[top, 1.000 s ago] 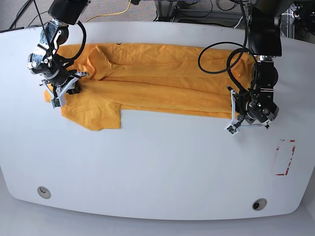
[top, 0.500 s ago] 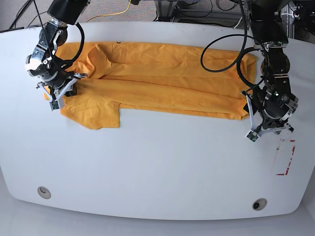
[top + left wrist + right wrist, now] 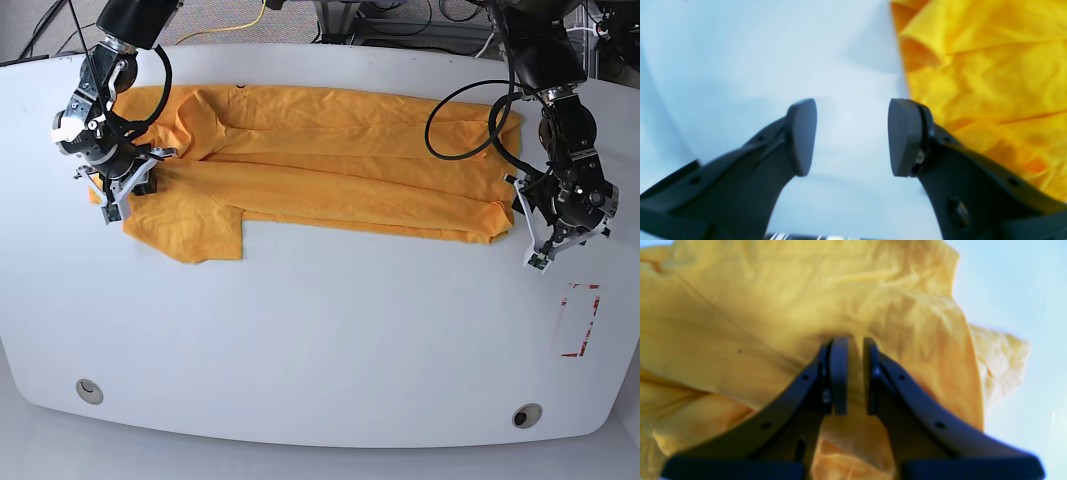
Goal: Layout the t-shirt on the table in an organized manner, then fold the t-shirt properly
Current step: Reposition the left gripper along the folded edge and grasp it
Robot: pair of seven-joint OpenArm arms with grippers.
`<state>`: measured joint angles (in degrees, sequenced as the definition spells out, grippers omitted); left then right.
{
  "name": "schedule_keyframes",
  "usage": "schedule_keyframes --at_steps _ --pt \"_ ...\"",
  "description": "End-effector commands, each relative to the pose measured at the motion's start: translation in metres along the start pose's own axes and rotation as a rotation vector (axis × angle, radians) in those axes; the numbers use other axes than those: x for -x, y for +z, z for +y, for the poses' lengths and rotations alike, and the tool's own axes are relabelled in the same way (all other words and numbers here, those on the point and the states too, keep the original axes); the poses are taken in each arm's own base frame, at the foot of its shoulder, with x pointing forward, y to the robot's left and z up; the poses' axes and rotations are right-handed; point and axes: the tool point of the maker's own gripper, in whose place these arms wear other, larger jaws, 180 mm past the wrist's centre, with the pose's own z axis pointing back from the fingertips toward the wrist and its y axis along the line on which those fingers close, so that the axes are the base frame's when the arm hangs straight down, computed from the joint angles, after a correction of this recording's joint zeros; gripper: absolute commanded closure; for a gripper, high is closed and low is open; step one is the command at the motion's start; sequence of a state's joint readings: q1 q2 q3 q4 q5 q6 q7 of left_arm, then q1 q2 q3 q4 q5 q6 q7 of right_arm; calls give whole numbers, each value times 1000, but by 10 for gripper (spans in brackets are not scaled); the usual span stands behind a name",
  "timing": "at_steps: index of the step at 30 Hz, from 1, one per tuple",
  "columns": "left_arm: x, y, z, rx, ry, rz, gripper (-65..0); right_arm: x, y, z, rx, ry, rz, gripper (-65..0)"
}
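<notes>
1. Shirt (image 3: 320,165) spread lengthwise along far edge of table (image 3: 320,340), partly folded, wrinkled.
2. Left gripper (image 3: 545,245) wide, empty, just off hem end.
3. Right gripper (image 3: 851,373) nearly shut, empty, above the cloth.
4. Layout near done; folding mostly left, by judgement.

- We see bright, even light in the base view, with soft shadows under the arms on the table (image 3: 320,340).
- Both wrist views look blurred and blue-tinted; the t-shirt (image 3: 773,306) there is soft, its wrinkles smeared.
</notes>
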<state>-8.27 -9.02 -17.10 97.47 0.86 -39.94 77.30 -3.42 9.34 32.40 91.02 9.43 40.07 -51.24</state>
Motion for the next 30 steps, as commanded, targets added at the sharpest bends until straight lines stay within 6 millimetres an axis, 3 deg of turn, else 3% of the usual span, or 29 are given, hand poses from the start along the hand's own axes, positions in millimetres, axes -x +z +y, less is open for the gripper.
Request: schedule_keyframes --at_steps 1,12,24,30 --pt "-17 4 -1 1 4 -59 -322 -15 4 -5 11 9 -50 -81" --pt "-30 4 -22 87 28 -123 -322 -15 4 -5 11 9 -50 -81" --pt "-28 2 -26 117 115 -145 -322 -15 4 -5 11 9 -50 -81" --pt "-29 -9 -33 156 129 -150 -322 -15 2 0 1 -1 -52 -81"
